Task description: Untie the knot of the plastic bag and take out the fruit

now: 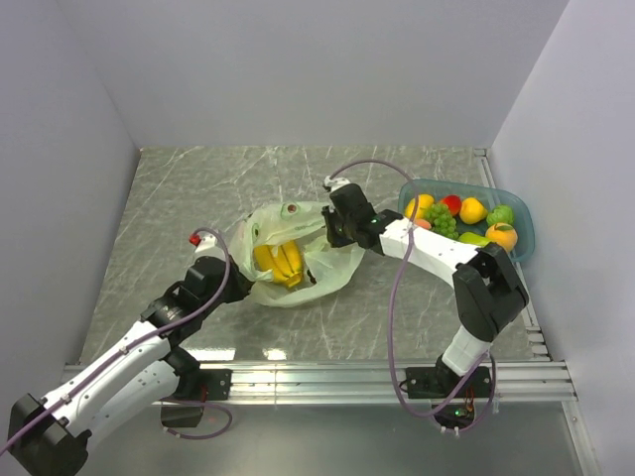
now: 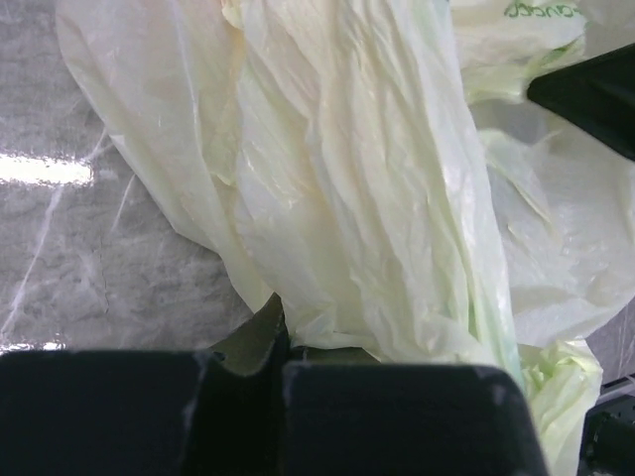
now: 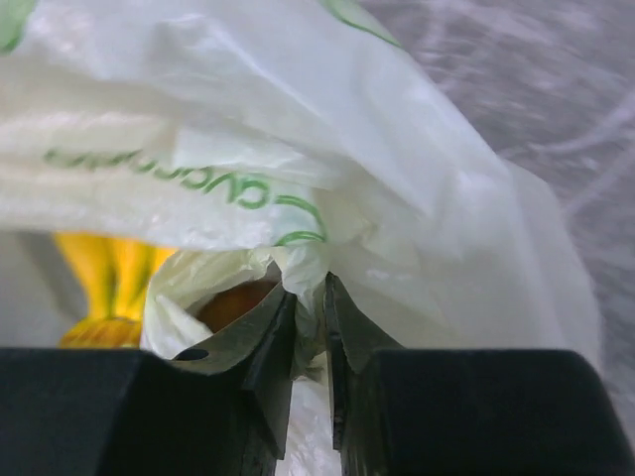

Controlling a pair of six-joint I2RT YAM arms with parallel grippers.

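Across the plastic bag (image 1: 288,260), green printed lettering (image 3: 198,178) runs in a curved line. The right wrist view shows it from the wrong side through wrinkled film, so it cannot be read. A scrap of the same green print (image 2: 541,10) is cut off at the top of the left wrist view and is also illegible.

The pale green bag lies crumpled in the middle of the grey marbled table (image 1: 179,198), a little toward the near edge. Its mouth gapes upward, and a bunch of yellow bananas (image 1: 280,263) sits inside. From the right wrist the bananas (image 3: 109,278) show as several yellow fingers and their stalk end through the bag's opening. Beside them is an orange-brown shape (image 3: 233,302) too veiled to name. The knot cannot be picked out among the folds.

The left gripper (image 2: 281,337) is pressed together at the bag's left side, with a fold of the film caught between its fingers. The right gripper (image 3: 310,307) is at the bag's far right side, its fingers nearly together and pinching a gathered ridge of film. A black part (image 2: 595,94) juts in at the upper right of the left wrist view, too cropped to identify.

Near the table's right edge, toward the far corner, stands a blue tray (image 1: 523,223). It holds green grapes (image 1: 442,220), a red fruit (image 1: 451,203), two yellow fruits, a green one and an orange one. They overlap, so their exact kinds are hard to tell.
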